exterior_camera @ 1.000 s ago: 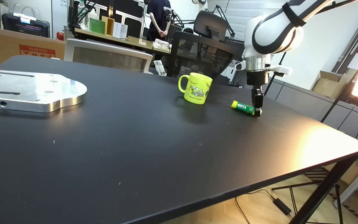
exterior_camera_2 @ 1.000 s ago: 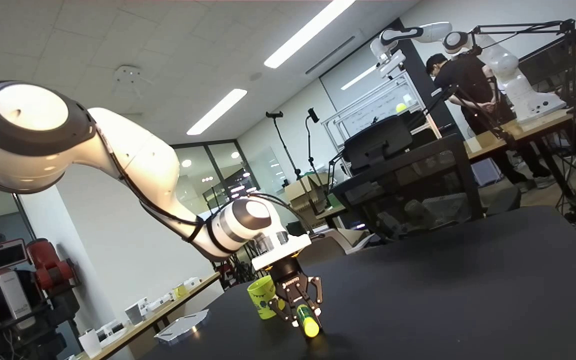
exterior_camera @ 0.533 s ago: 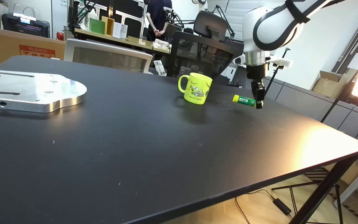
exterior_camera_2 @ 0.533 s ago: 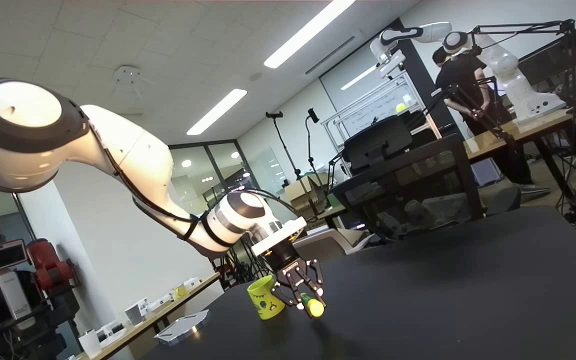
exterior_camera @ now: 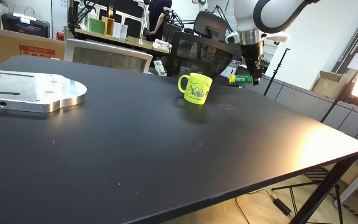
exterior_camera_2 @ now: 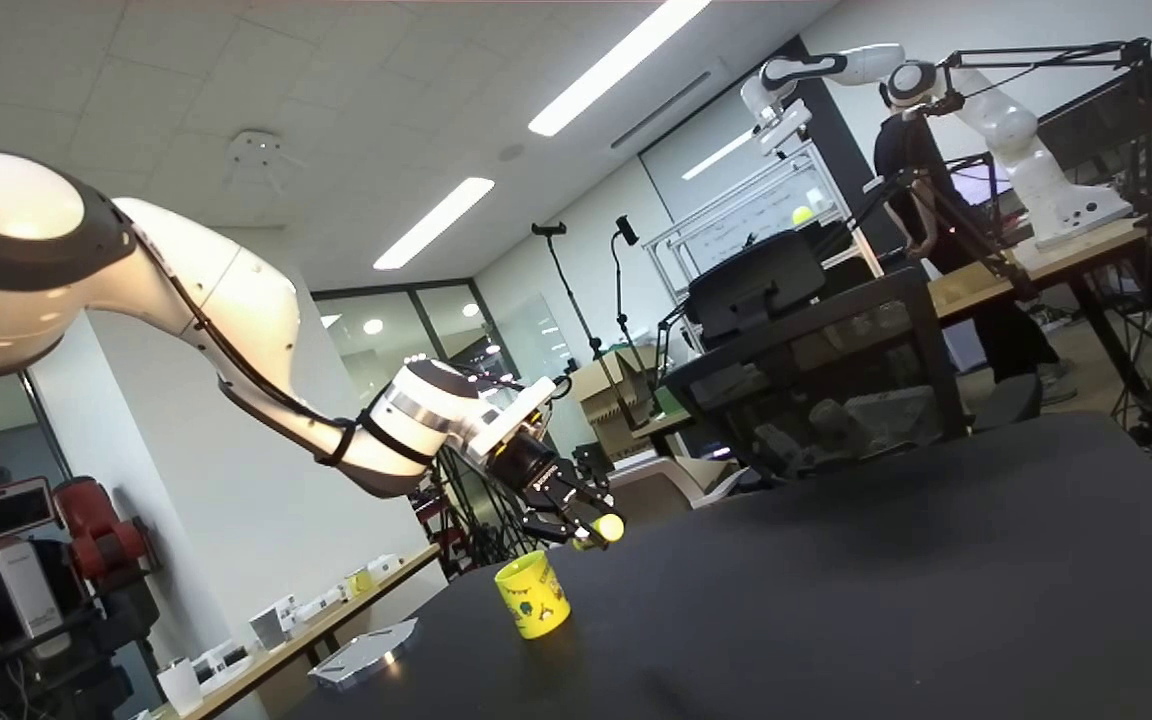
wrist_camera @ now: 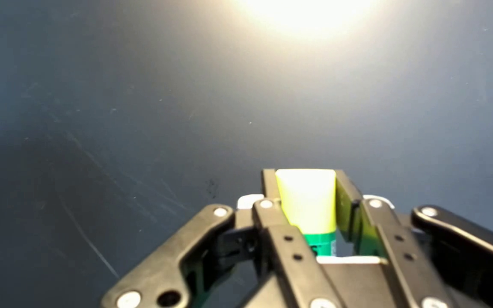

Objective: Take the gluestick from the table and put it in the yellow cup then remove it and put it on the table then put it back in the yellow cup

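Note:
The gluestick, green with yellow ends, is held in the air in both exterior views (exterior_camera: 241, 79) (exterior_camera_2: 610, 527). My gripper (exterior_camera: 255, 80) is shut on it; in the wrist view the gluestick's yellow end (wrist_camera: 308, 201) sits between the two fingertips. The gluestick lies roughly level, its yellow end pointing toward the cup's side in an exterior view. The yellow cup (exterior_camera: 197, 88) stands upright on the dark table (exterior_camera: 135, 140), its handle turned away from the gripper. It also shows below the gripper in an exterior view (exterior_camera_2: 533, 597). The cup's inside is hidden, and the cup is out of the wrist view.
A thick silver metal plate (exterior_camera: 29, 90) lies on the table off to the side of the cup; it also shows in an exterior view (exterior_camera_2: 364, 655). A black mesh chair (exterior_camera: 202, 53) and a pale-framed chair (exterior_camera: 107, 56) stand by the table's edge. A person stands in the background.
My gripper has lifted the gluestick off the table, raising it above the tabletop and tilting as it rose. The cup has not moved. The background person has shifted.

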